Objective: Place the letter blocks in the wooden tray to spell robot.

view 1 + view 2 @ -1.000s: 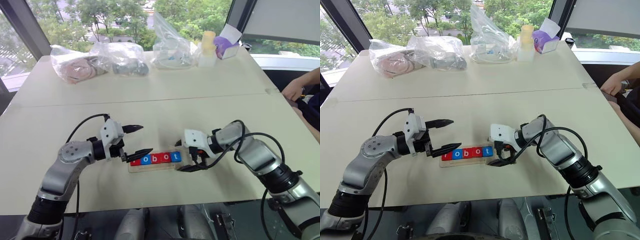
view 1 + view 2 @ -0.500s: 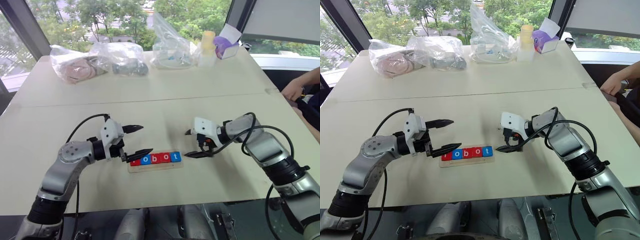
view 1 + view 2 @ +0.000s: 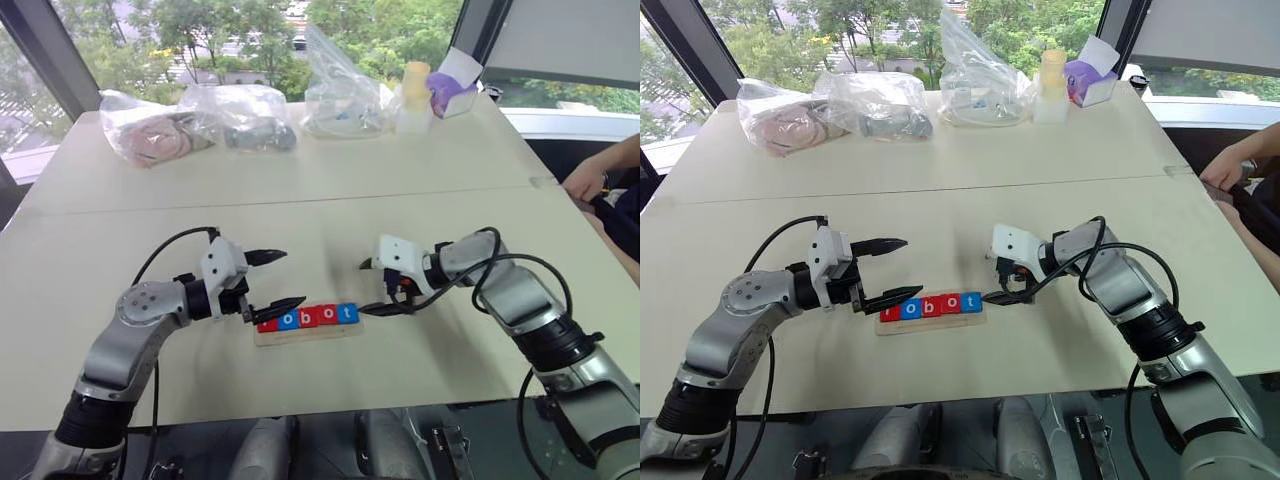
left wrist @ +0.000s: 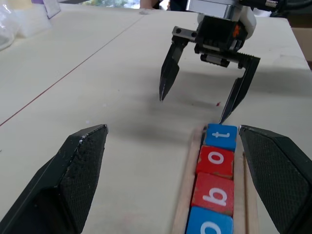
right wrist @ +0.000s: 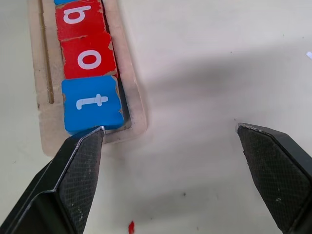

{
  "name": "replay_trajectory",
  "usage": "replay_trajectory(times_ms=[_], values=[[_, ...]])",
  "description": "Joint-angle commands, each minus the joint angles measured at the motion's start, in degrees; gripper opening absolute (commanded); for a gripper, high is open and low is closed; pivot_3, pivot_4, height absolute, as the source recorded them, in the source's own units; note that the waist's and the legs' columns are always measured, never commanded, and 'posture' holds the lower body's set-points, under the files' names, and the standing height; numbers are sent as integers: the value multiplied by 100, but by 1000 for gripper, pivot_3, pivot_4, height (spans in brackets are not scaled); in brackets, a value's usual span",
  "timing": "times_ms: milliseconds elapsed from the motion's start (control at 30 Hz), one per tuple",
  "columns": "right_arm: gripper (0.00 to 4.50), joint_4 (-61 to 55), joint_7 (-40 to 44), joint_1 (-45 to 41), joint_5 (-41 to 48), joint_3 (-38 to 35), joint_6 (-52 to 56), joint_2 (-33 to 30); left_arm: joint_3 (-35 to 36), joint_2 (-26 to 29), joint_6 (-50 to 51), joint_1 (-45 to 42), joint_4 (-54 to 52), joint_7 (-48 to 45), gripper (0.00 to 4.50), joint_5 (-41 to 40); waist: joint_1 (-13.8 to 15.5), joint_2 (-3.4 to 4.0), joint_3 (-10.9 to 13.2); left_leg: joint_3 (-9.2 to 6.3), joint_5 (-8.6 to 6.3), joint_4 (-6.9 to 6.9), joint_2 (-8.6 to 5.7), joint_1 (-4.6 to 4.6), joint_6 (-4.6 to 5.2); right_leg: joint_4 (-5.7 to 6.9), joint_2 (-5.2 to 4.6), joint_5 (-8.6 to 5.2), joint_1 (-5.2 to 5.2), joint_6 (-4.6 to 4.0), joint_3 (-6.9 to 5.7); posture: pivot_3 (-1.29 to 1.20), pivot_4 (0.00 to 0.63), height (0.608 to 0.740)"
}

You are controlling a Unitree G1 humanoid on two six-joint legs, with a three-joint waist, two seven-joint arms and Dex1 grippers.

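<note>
The wooden tray [image 3: 308,332] lies near the table's front edge. In its groove the letter blocks sit in a row: a red one [image 3: 266,324] half hidden by a fingertip, then blue o [image 3: 290,319], red b [image 3: 309,317], red o [image 3: 327,316] and blue t [image 3: 347,313]. My left gripper [image 3: 294,278] hangs open over the tray's left end, its lower finger above the first block. At the right end my right gripper [image 5: 169,127] is open. One of its fingertips [image 5: 92,139] is at the tray rim just beyond the t [image 5: 92,102]. Neither gripper holds anything.
Clear plastic bags [image 3: 240,115] with soft items, a pale bottle [image 3: 415,100] and a purple box [image 3: 455,90] line the far side of the table. A person's arm [image 3: 600,175] rests at the right edge. A seam [image 3: 300,200] crosses the tabletop.
My right gripper rose from the tray's right end and drew off to the right. It has since come back partway toward the t block, still open. The left arm kept still.
</note>
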Motion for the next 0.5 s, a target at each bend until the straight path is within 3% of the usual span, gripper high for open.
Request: replay_trajectory(times_ms=[33, 500], values=[[4460, -91, 31, -112, -115, -63, -205, -118, 38, 12, -19, -48, -154, 14, 4500, -58, 4, 0, 0, 0, 0, 0, 0, 0, 0, 0, 0, 0, 0, 0, 0, 0, 150, 740], [4460, -1352, 108, 368, 424, -562, 620, -563, 42, 12, -21, -6, -181, 21, 4500, -69, 3, 0, 0, 0, 0, 0, 2, 0, 0, 0, -3, 0, 0, 0, 1, 0, 150, 740]])
